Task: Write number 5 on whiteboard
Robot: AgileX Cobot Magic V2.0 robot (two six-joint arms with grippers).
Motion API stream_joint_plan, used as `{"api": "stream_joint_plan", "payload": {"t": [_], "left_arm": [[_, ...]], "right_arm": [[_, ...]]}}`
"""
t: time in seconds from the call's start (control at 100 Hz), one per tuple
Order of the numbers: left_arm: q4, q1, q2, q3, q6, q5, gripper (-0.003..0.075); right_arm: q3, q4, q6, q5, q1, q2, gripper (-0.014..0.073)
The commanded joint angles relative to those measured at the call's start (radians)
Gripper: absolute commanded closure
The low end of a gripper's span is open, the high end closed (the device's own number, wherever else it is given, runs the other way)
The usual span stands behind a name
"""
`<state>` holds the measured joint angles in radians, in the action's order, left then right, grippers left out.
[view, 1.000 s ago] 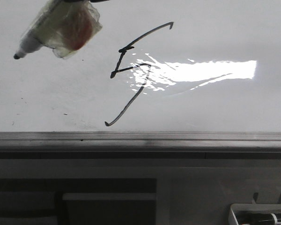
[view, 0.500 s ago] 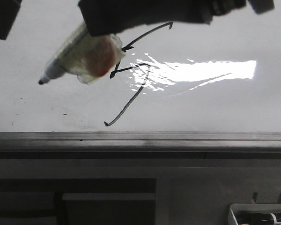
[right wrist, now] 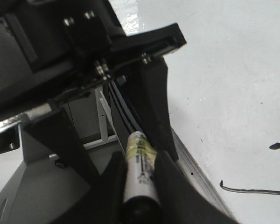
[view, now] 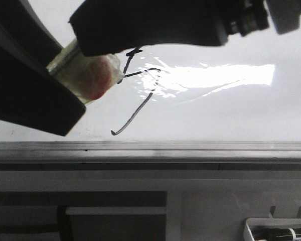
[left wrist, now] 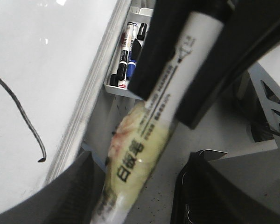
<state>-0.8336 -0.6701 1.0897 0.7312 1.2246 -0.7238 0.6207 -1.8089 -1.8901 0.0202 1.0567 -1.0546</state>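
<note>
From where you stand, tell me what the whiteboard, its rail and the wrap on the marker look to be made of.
The whiteboard: smooth, glossy coated panel, judging by the sharp bright glare; the core can't be told. The rail: brushed grey metal, probably aluminium, with a dull streaked sheen. The wrap around the marker: thin, yellowish, translucent plastic film or tape, wrinkled, with the printed label showing through.

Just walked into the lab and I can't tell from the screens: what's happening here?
The robot is working at a whiteboard laid flat in front of it. A slanted number 5 is already drawn there in black. The right gripper is closed around a marker, whose barrel is wrapped in yellowish tape; the left gripper is open around it. In the front view the arms cover the top of the digit. A small tray of spare markers hangs beside the board's rail.
</note>
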Motion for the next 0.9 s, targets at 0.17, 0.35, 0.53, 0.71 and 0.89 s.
{"api": "stream_joint_plan", "payload": {"t": [0.17, 0.35, 0.53, 0.71, 0.89], "left_arm": [[-0.051, -0.016, 0.017, 0.036, 0.002, 0.039, 0.0323], [-0.051, -0.016, 0.017, 0.036, 0.002, 0.039, 0.0388], [-0.051, -0.016, 0.017, 0.036, 0.002, 0.039, 0.0521], [-0.051, -0.016, 0.019, 0.036, 0.002, 0.039, 0.0661], [-0.051, -0.016, 0.019, 0.036, 0.002, 0.027, 0.0741]], "right_arm": [[0.027, 0.008, -0.012, -0.034, 0.004, 0.018, 0.0662], [0.018, 0.008, -0.012, -0.034, 0.004, 0.007, 0.0662], [0.002, 0.008, -0.012, -0.049, 0.004, 0.002, 0.0662], [0.002, 0.008, -0.012, -0.068, 0.004, 0.002, 0.0662], [0.002, 0.008, -0.012, -0.070, 0.004, 0.002, 0.0662]]}}
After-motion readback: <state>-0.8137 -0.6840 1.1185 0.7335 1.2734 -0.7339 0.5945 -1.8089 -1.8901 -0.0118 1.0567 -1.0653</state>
